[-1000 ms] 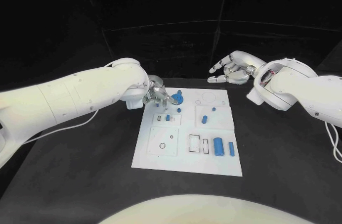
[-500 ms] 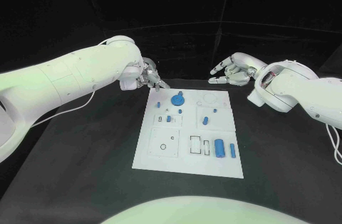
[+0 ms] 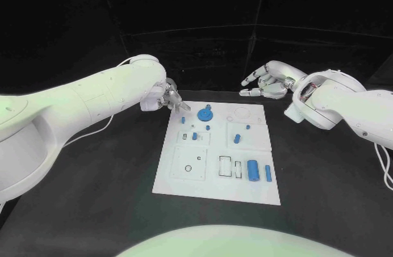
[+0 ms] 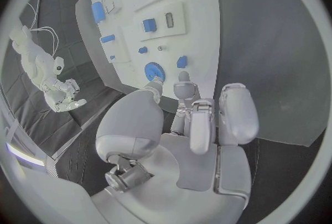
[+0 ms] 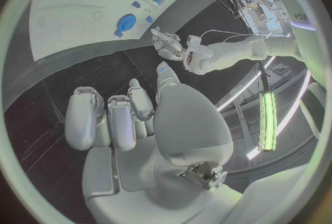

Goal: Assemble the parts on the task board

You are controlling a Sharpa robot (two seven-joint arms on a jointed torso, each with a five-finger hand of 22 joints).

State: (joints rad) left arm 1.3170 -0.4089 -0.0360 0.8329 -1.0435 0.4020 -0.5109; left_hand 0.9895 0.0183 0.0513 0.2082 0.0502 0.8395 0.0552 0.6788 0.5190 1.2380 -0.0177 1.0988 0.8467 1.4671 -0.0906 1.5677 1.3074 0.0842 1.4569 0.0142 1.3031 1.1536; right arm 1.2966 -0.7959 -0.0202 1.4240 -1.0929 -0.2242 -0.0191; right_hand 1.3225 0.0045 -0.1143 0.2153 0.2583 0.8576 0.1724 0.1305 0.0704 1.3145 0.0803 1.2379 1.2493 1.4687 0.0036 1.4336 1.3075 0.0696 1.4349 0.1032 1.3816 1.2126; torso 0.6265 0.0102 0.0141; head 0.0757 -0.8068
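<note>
Counting from the head view:
Task board: one white task board (image 3: 214,177) flat in the middle of the black table (image 3: 90,200).
Blue parts: eight, all lying on the board, none held.
Round part: one gear-like disc (image 3: 205,116) at the board's far end, near the left corner.
Small pieces: one block (image 3: 183,119) just beside the disc; one tiny piece (image 3: 207,126) below the disc; one short piece (image 3: 194,135) in the small square plate on the left side; one tiny piece near the peg.
Peg: one slanted oblong peg (image 3: 237,138) in the square plate on the right side.
Cylinders: a thick cylinder (image 3: 254,168) and a thin bar (image 3: 268,172), side by side at the near right edge.
Slots: two dark-outlined rectangular recesses (image 3: 224,165) beside the cylinders; nothing blue in them.
Left hand: the left hand (image 3: 170,96) hovers off the far left corner of the board, fingers loosely spread, holding nothing; the wrist view shows its fingertips (image 4: 182,77) above the table near the disc.
Right hand: the right hand (image 3: 267,80) is beyond the board's far right corner, fingers apart and slightly curved, nothing in them.
</note>
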